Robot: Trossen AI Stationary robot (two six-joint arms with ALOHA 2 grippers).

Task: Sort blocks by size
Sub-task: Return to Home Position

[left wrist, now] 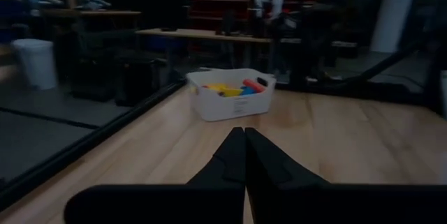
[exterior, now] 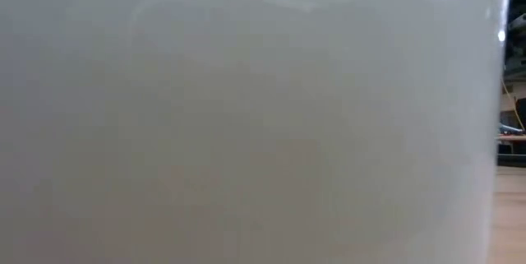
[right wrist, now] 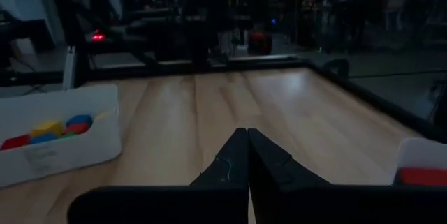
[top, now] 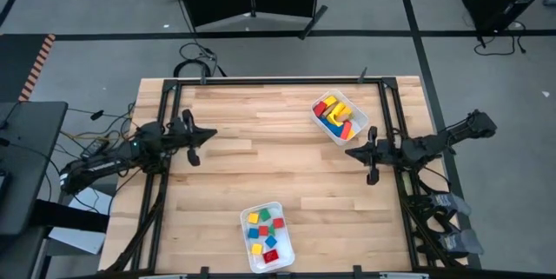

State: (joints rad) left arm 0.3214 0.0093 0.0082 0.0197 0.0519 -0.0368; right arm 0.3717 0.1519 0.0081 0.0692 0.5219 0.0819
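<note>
Left gripper (left wrist: 244,135) closed, empty, hovering at left side of table (top: 261,166); right gripper (right wrist: 247,135) same, right side. Long blocks (top: 335,114) in far bin (top: 364,125), small cubes (top: 265,231) in near bin (top: 246,231).

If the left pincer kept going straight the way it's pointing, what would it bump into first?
Most likely the white tray holding long blocks, across bare tabletop from the left pincer; depth is unclear.

small blocks (top: 266,232) fill the near tray (top: 244,227), long blocks (top: 337,116), apparently bars, the far tray (top: 365,123); left tool (top: 201,136) and right tool (top: 360,151) hang at the surface's (top: 261,162) sides.
</note>
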